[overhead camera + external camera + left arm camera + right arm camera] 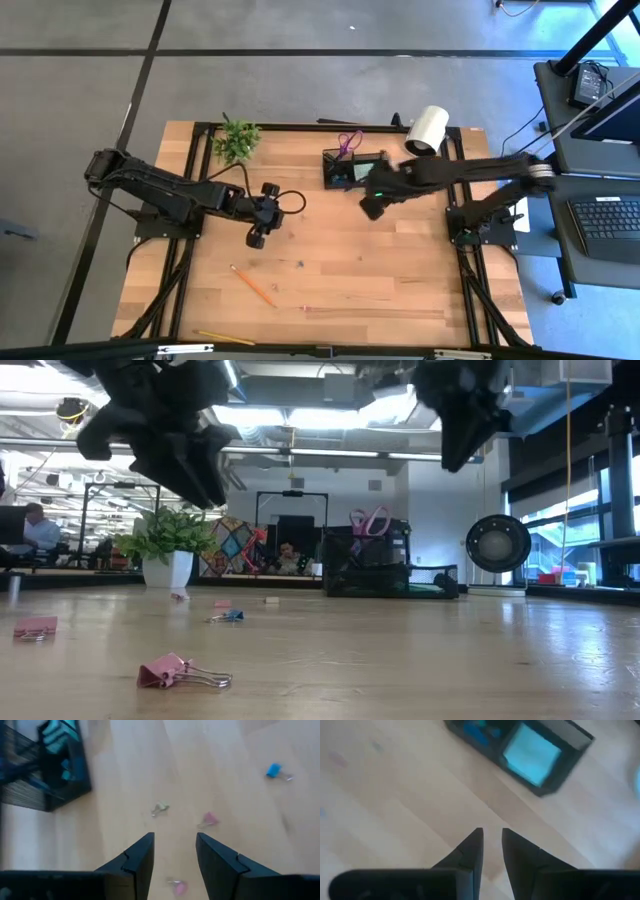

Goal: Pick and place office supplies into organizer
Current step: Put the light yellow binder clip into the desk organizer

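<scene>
Pink and blue binder clips lie loose on the wooden tabletop (pixel 400 270), out in the middle, and the left claw (pixel 258 232) hangs above them. In the left wrist view its two fingers (pixel 137 862) are a little apart with nothing between them, and they touch nothing. Just past the fingertips sit a pink clip (pixel 207 819) and a small silver clip (pixel 160 809), with another pink clip (pixel 177 887) right under the gap. A blue clip (pixel 274 770) lies farther off.

My guess is that the left arm goes for one of these, since it is much nearer to them.

The black organizer (pixel 352 168) stands near the far edge of the tabletop, with purple scissors (pixel 349 141) sticking up from it and a green sticky pad (pixel 531 755) lying in one part. The right claw (pixel 370 207) hangs just beside the organizer, its fingers (pixel 470 851) nearly together and holding nothing.

An orange pencil (pixel 253 286) lies slanted toward the near edge, closer to the left arm
</scene>
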`<act>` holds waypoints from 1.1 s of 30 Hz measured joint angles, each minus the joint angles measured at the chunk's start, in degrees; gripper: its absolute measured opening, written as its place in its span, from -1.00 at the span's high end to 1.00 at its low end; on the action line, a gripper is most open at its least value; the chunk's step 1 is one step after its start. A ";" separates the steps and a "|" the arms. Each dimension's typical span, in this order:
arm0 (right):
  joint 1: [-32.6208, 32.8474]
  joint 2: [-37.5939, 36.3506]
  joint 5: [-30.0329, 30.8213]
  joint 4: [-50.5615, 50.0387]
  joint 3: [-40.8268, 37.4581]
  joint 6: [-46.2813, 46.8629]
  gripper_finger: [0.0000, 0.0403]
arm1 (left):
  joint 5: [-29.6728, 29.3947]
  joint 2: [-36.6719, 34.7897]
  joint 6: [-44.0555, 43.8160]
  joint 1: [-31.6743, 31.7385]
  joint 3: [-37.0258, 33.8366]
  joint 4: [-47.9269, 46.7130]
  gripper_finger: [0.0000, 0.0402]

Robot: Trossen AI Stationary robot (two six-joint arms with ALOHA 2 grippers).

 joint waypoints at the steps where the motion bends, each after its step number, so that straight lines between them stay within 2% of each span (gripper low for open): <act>1: 0.00 -3.12 -0.04 3.60 -3.03 0.26 0.62 | -1.31 0.00 1.55 0.00 0.00 0.19 0.30; 4: 0.78 -11.29 -1.21 14.45 -12.00 0.37 0.62 | -3.74 0.00 8.28 0.00 0.02 1.80 0.30; 8: 1.84 -19.22 -3.14 25.08 -23.53 2.49 0.62 | -3.75 0.19 16.87 0.02 0.03 4.77 0.30; 10: 2.33 -22.53 -3.72 29.53 -28.39 3.90 0.62 | -2.64 0.92 18.96 0.23 0.07 5.70 0.30; 14: 2.80 -27.90 -4.13 37.53 -36.77 6.92 0.62 | 3.19 3.94 19.92 1.94 0.22 8.07 0.30; 17: 2.78 -30.60 -4.05 44.30 -41.23 7.22 0.62 | 3.94 7.05 20.16 3.35 1.69 7.67 0.30; 21: 2.79 -32.00 -4.07 50.51 -44.35 7.05 0.62 | 6.26 10.49 22.32 4.93 4.98 5.90 0.30; 27: 2.75 -31.99 -4.07 50.70 -44.61 6.01 0.62 | 13.14 16.27 26.33 7.49 9.82 3.66 0.30; 33: 2.75 -31.97 -4.05 50.57 -44.61 2.07 0.62 | 14.26 22.92 30.99 9.40 15.07 -0.20 0.30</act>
